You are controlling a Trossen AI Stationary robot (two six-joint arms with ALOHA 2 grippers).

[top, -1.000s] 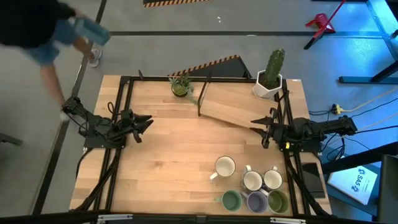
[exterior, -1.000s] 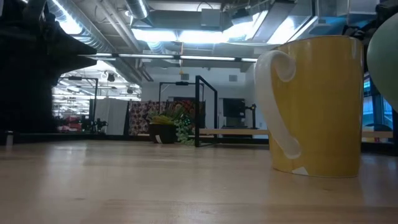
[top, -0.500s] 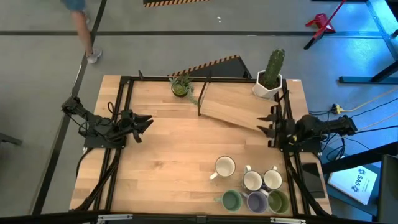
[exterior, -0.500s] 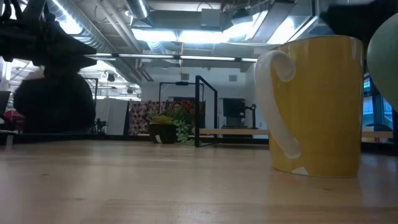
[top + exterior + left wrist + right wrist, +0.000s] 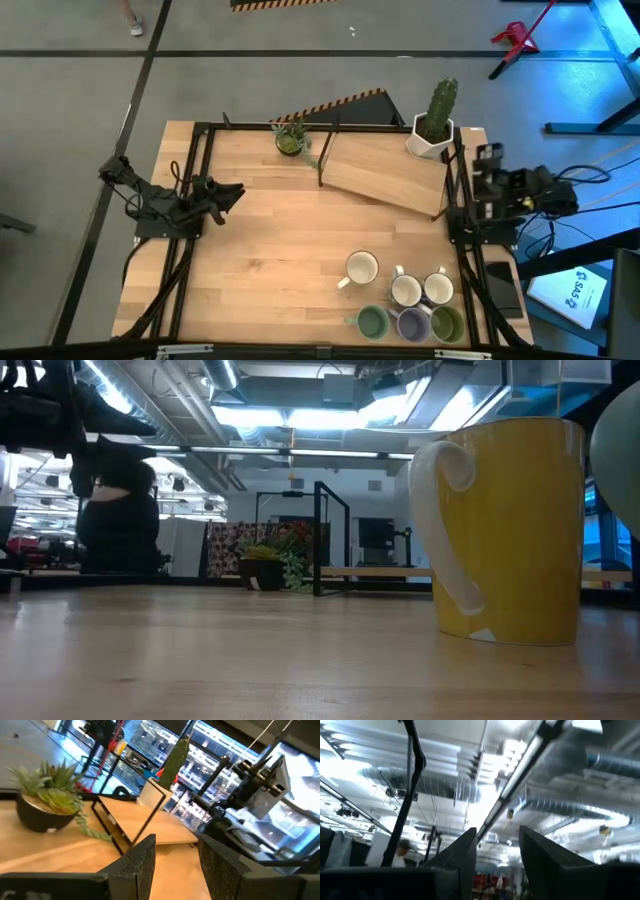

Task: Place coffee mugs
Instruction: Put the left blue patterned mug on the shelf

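Six mugs stand upright on their bases near the table's near right corner: a white one [image 5: 361, 268] apart from the rest, two white ones [image 5: 405, 291] [image 5: 438, 289], two green ones [image 5: 372, 322] [image 5: 446, 323] and a lavender one [image 5: 413, 324]. The low view shows one yellow mug [image 5: 510, 530] close up, handle to the left, and a green one [image 5: 618, 440] at the picture's edge. My left gripper [image 5: 234, 190] [image 5: 176, 842] is open over the table's left side, holding nothing. My right gripper [image 5: 487, 153] [image 5: 496, 837] is open beyond the table's right edge, pointing up at the ceiling.
A slanted wooden board [image 5: 385, 180] on a black stand sits at the table's far middle. A white hexagonal cactus pot [image 5: 433, 125] stands in the far right corner, a small green plant [image 5: 291, 138] at the far edge. A black frame [image 5: 200, 200] runs along both sides.
My right arm has drawn back from the board's right end toward the table's right edge and folded up, its gripper tipping from level to pointing upward. A person beyond the far left corner has walked almost out of the high view.
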